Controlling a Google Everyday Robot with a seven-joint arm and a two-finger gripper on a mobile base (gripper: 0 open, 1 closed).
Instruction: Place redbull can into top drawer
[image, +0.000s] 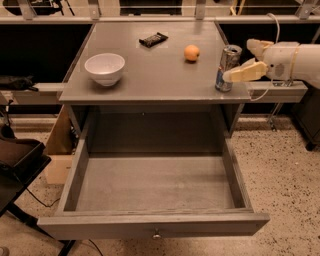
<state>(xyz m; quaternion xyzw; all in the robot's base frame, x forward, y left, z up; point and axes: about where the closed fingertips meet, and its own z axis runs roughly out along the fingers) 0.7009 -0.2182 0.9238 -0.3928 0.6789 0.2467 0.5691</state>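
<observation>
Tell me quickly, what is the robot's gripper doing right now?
Gripper: open, holding nothing, right beside the redbull can on the tabletop.

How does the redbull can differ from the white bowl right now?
The redbull can is tall, slim, silver-and-blue; the white bowl is low, wide, plain. The can stands near the right edge of the tabletop, the bowl on the left. The open gripper is at the can, far from the bowl. Both stand upright.
</observation>
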